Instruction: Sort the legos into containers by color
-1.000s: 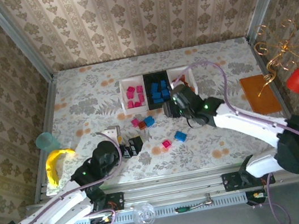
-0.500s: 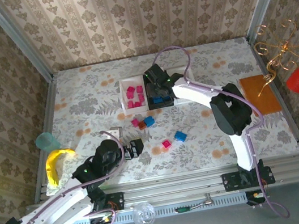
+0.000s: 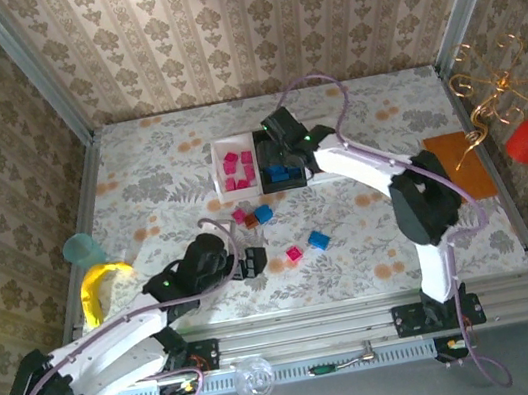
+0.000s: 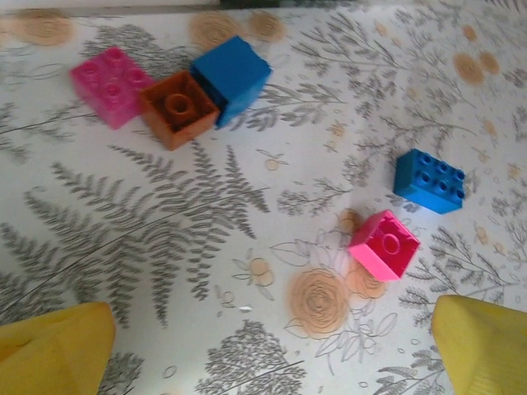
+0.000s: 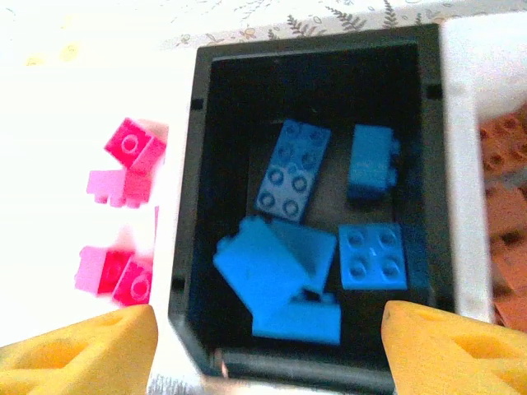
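Three trays stand in a row: a white tray (image 3: 220, 173) with pink legos (image 5: 129, 146), a black tray (image 5: 188, 247) with several blue legos (image 5: 292, 169), and a white tray (image 5: 464, 206) with orange-brown legos (image 5: 504, 202). My right gripper (image 3: 280, 144) hovers open over the black tray, its fingertips (image 5: 82, 350) empty. Loose on the table lie a pink lego (image 4: 111, 85), an orange lego (image 4: 179, 107) and a blue lego (image 4: 232, 76) together, then a blue lego (image 4: 429, 180) and a pink lego (image 4: 384, 243). My left gripper (image 3: 254, 260) is open just short of that pink one.
A teal cup (image 3: 83, 250) and a banana (image 3: 96, 286) sit at the left table edge beside the left arm. A flat orange-brown mat (image 3: 459, 165) lies at the right, with a red and gold ornament (image 3: 527, 133) beyond the table edge.
The right arm swung from in front of the trays to above the black tray. The left gripper slid rightward toward the loose pink and blue legos.
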`<action>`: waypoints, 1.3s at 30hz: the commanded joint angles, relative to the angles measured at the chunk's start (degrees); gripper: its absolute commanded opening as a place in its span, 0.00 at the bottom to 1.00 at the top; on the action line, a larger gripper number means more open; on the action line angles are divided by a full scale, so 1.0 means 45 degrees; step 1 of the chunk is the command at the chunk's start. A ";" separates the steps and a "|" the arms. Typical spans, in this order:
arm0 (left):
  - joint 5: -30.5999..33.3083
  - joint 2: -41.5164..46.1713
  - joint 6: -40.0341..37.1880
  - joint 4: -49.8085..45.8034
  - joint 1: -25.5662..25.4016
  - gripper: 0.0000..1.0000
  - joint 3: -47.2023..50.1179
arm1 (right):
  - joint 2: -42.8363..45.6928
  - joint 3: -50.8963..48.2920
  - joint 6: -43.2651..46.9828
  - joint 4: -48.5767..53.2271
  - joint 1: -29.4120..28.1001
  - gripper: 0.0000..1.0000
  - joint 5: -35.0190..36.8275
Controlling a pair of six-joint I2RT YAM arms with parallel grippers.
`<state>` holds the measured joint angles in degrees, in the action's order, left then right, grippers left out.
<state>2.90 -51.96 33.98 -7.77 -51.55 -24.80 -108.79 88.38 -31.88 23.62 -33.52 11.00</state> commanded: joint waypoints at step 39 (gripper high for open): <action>0.0664 -1.0142 -0.3212 -0.0380 -0.2920 0.53 -0.5692 | 0.9313 -0.9111 -0.1129 -0.1312 -0.0384 0.77 0.1035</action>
<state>4.82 -97.47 20.67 -10.00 -64.12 -50.87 -68.07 48.25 -36.07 17.96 -35.62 13.34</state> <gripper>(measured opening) 0.536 0.766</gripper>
